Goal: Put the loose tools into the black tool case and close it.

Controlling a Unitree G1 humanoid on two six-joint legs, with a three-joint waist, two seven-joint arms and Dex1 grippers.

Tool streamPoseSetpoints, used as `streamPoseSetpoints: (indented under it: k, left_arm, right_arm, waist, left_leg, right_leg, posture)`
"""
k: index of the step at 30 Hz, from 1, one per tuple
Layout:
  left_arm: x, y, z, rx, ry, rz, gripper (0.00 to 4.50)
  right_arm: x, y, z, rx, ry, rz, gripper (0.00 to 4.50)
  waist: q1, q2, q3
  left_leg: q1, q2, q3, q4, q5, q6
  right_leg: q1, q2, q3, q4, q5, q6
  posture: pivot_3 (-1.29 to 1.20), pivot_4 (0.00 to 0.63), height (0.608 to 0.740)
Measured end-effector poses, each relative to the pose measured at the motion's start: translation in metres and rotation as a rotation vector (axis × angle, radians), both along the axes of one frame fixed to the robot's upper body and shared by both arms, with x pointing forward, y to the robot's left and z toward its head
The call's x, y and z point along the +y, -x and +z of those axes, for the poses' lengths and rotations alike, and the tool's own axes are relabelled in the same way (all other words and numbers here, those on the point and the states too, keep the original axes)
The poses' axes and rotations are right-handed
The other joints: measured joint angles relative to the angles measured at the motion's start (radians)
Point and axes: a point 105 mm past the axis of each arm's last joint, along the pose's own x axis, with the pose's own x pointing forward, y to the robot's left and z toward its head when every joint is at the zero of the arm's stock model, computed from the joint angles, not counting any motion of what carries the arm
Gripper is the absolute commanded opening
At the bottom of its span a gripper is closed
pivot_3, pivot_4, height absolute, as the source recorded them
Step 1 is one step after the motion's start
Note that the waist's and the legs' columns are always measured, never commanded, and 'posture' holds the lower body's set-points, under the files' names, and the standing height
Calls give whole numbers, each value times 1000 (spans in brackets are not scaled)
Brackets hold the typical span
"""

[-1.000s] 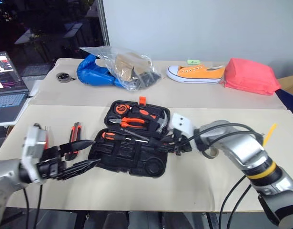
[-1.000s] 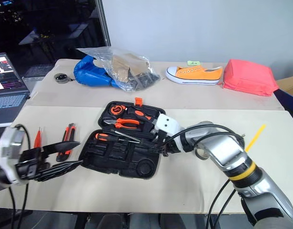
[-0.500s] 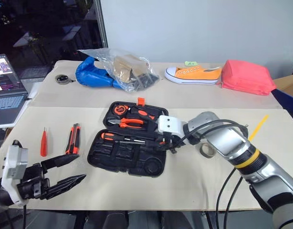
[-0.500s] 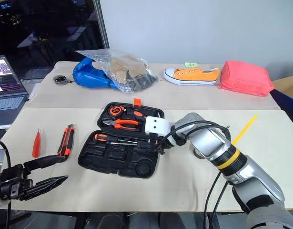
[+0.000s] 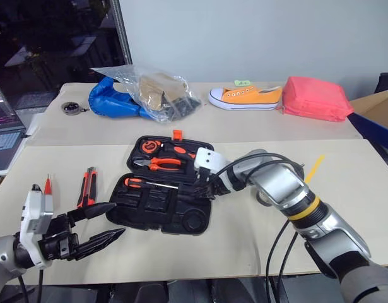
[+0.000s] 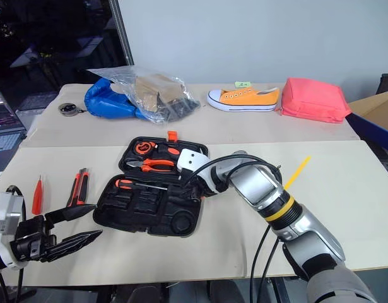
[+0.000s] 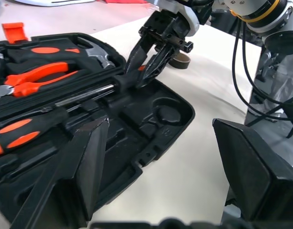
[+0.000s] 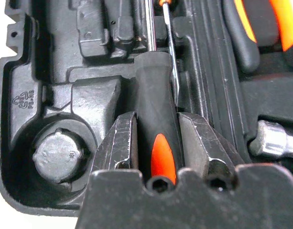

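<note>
Currently: right gripper (image 8: 156,143) pinching screwdriver (image 8: 155,129) handle over black tool case (image 5: 149,211); left gripper (image 5: 99,222) spread, beside case

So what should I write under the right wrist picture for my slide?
The right gripper holds a black-and-orange screwdriver over the open black tool case.

Beige tables (image 5: 181,246), white wall (image 5: 257,38), dark window (image 5: 48,44)
</note>
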Motion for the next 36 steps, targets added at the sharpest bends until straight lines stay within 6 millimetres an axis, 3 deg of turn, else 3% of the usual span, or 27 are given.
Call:
streamPoseSetpoints:
  k: [4,9,13,19,29,36]
  left_arm:
    - [-3,-2,0,-3,7,-15,3722]
    - [-3,-2,0,-3,7,-14,3722]
    - [-4,-3,0,-5,8,-18,3722]
    - [-4,-2,-1,0,8,-17,3722]
    - [-3,1,-4,18,9,-13,3722]
    - [-9,1,0,0,2,-19,3722]
  right_arm:
    - [24,14,5,60,-101,53,973]
    - [24,12,11,46,-127,40,973]
    - [18,8,5,-2,-84,35,973]
    - [3,-3,-20,-40,-5,24,972]
    - [-20,0,-24,-100,93,139,972]
    - [-21,-5,-26,-116,107,138,972]
  waist:
    - [-9,1,1]
    - [-9,1,1]
    - [-9,1,1]
    - [-11,1,1]
    - [18,1,1]
    - [24,0,1]
  left_leg:
    - [-1,0,-3,0,0,0]
    - [-3,-2,-3,0,0,0]
    - [-5,-3,-3,0,0,-1]
    - [-6,-3,-2,0,0,-1]
    - [-4,-4,-2,0,0,-1]
    - [0,-4,-1,0,0,-1]
  right_leg:
    - [-1,2,0,1,-1,0]
    - [-1,-2,0,0,0,-1]
    - [-2,-2,0,-1,1,-2]
    - [-3,-2,0,-1,0,-2]
    - [0,-4,-1,-3,-1,0]
    - [3,-5,-1,-5,-1,2]
  posture:
    - [0,150,740]
    - [0,150,740]
    - [0,150,740]
    - [0,150,740]
    - [0,150,740]
    - [0,150,740]
